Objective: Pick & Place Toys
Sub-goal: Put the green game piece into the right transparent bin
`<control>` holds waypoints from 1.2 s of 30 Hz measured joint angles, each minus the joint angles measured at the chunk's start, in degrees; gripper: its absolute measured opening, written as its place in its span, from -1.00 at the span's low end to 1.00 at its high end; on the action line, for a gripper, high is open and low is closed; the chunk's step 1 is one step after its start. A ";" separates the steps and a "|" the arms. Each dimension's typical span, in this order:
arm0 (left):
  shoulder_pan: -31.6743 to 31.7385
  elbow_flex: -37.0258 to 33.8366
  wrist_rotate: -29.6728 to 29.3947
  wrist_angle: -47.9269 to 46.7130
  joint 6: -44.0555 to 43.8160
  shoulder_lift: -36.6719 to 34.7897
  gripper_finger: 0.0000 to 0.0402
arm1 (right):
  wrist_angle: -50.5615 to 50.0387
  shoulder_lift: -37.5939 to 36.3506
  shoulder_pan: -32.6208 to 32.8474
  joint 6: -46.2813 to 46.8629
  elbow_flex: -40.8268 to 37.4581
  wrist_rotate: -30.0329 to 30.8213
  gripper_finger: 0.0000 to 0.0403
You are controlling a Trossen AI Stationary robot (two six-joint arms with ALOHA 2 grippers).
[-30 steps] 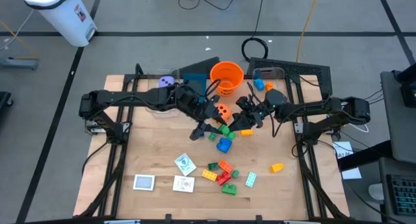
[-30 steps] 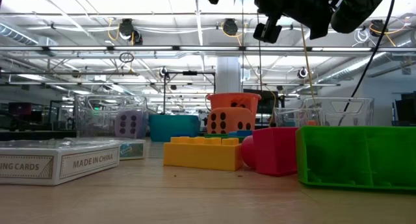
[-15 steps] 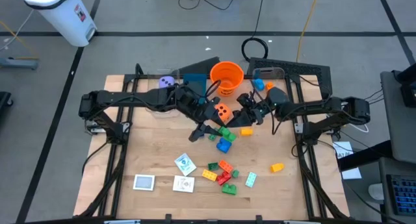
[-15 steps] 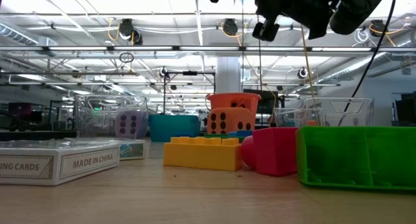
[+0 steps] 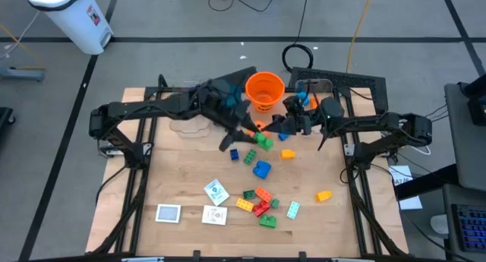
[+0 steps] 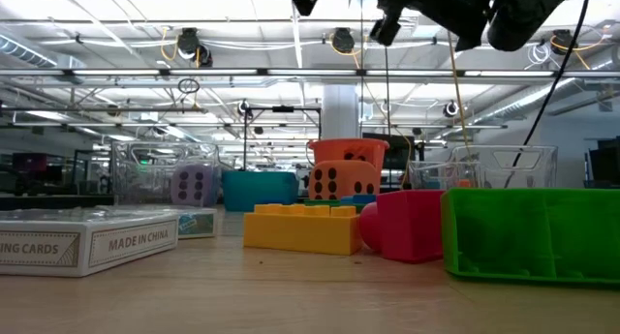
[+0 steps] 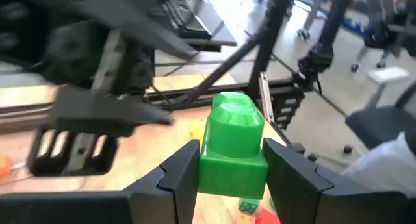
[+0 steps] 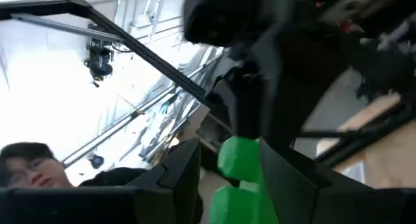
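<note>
Pinching a green brick [image 7: 233,143] between its two fingers, the left hand [image 7: 231,160] hung above the table's far middle, gripping only the brick's lower sides while the stud end stood proud. The right hand [image 8: 227,167] was open toward the same green brick, and in the high view it hovered very near the left hand, both just beside the orange bucket [image 5: 265,89].

The likeliest trouble looked to be a clash. With the two arms crowded so close, any swing toward the bucket could knock one hand into the other and jar the brick loose. Smooth plastic held so low might also pivot or slip out, dropping onto the blue bricks [image 5: 260,168] lying below the hands and scattering them.

Farther from the hands, toward the table's [image 5: 175,178] near edge, lay a cluster of mixed bricks [image 5: 258,201], a lone yellow brick [image 5: 323,195] and the white cards [image 5: 168,213]. The wooden surface appeared flat and bare between them.

Beyond stood a white bin [image 5: 76,19] on grey floor, cables, and a bright ceiling of trusses and lamps. A person [image 8: 29,165] showed past the right hand.
</note>
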 joint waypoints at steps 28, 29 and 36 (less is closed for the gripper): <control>14.91 0.04 5.49 -1.36 -8.41 -0.81 -0.24 | -59.53 -4.89 -4.42 -56.84 28.45 16.41 -0.26; 15.38 0.04 5.47 -1.33 -8.63 -0.86 -0.25 | -61.08 -5.44 -4.45 -57.61 28.45 17.94 -0.26; 17.14 0.04 4.90 0.65 -8.77 -0.97 -0.23 | -65.67 -7.50 -4.35 -57.42 27.97 22.06 -0.26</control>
